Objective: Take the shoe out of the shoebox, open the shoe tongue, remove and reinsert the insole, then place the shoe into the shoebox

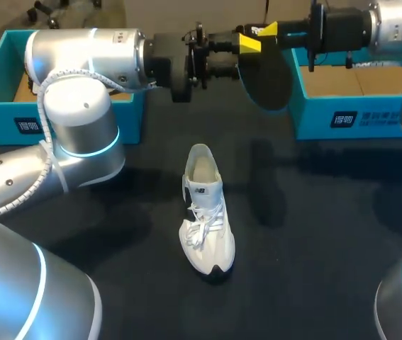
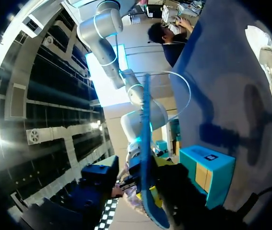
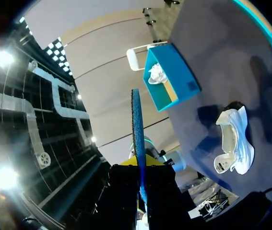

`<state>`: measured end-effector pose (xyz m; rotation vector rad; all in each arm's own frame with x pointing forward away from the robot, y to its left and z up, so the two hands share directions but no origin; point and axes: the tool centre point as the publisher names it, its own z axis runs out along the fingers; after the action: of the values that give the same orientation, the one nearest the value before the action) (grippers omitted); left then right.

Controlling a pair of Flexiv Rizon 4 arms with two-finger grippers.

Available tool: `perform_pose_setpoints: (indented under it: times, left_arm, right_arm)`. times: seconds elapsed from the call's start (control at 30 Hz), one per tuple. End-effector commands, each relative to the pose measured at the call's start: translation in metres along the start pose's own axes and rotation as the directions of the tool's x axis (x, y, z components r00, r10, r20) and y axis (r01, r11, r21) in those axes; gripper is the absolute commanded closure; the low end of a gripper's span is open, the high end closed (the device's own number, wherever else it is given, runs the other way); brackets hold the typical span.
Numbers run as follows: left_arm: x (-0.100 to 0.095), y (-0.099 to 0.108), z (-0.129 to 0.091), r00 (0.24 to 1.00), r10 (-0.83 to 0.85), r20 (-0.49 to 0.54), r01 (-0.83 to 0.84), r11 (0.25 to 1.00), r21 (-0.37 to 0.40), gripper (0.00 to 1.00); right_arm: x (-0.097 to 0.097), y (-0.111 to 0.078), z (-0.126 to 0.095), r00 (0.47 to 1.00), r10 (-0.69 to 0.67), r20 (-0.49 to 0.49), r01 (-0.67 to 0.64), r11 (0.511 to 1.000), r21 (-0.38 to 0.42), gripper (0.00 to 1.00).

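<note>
A white sneaker [image 1: 205,212] lies on the dark table [image 1: 314,234], toe toward the front edge and its opening toward the back. A dark insole [image 1: 268,81] hangs in the air above the back of the table. My right gripper [image 1: 268,32] is shut on its upper edge; in the right wrist view the insole [image 3: 136,124] runs edge-on out of the gripper [image 3: 140,163], with the sneaker [image 3: 234,139] below. My left gripper [image 1: 242,57] meets the insole from the other side, open. In the left wrist view the insole [image 2: 145,143] stands edge-on between its fingers.
A teal shoebox [image 1: 66,106] stands at the back left, partly hidden by my left arm, with white paper inside [image 3: 157,74]. A second teal shoebox [image 1: 342,117] stands at the back right, under my right arm.
</note>
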<state>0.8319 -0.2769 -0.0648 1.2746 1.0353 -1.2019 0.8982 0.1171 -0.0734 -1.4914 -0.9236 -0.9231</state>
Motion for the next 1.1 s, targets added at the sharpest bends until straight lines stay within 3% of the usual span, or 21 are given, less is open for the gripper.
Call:
perform_pose_setpoints:
  times: [0.03,0.27,0.3,0.33,0.37,0.77,1.1]
  left_arm:
    - [0.003,0.001,0.002,1.0,0.001,0.002,-0.001,1.0,0.001,1.0]
    - [0.006,0.004,0.001,1.0,-0.013,0.001,0.013,1.0,-0.004,1.0]
    - [0.006,0.004,0.0,1.0,-0.014,0.003,0.014,1.0,-0.005,1.0]
    - [0.005,0.005,0.0,1.0,-0.015,0.006,0.015,1.0,-0.006,1.0]
    - [0.004,0.005,-0.001,1.0,-0.016,0.008,0.016,1.0,-0.006,1.0]
    - [0.01,0.005,-0.02,1.0,-0.013,-0.01,0.013,1.0,-0.006,1.0]
    - [0.009,0.004,-0.029,1.0,-0.007,-0.009,0.007,1.0,0.002,1.0]
  right_arm:
    - [0.0,0.0,0.002,1.0,-0.002,-0.002,0.002,1.0,-0.003,1.0]
    - [0.0,-0.005,0.004,0.999,-0.031,-0.013,0.031,0.999,-0.018,1.0]
    - [-0.001,-0.007,0.003,0.999,-0.044,-0.014,0.044,0.999,-0.024,0.93]
    - [-0.002,-0.009,0.002,0.999,-0.048,-0.018,0.047,0.998,-0.036,0.58]
    - [-0.003,-0.01,0.0,0.997,-0.072,-0.013,0.072,0.996,-0.047,0.0]
    - [-0.03,-0.036,-0.032,0.966,-0.256,-0.03,0.25,0.959,-0.135,0.0]
    - [-0.047,-0.054,-0.054,0.9,-0.436,0.028,0.437,0.898,-0.058,0.0]
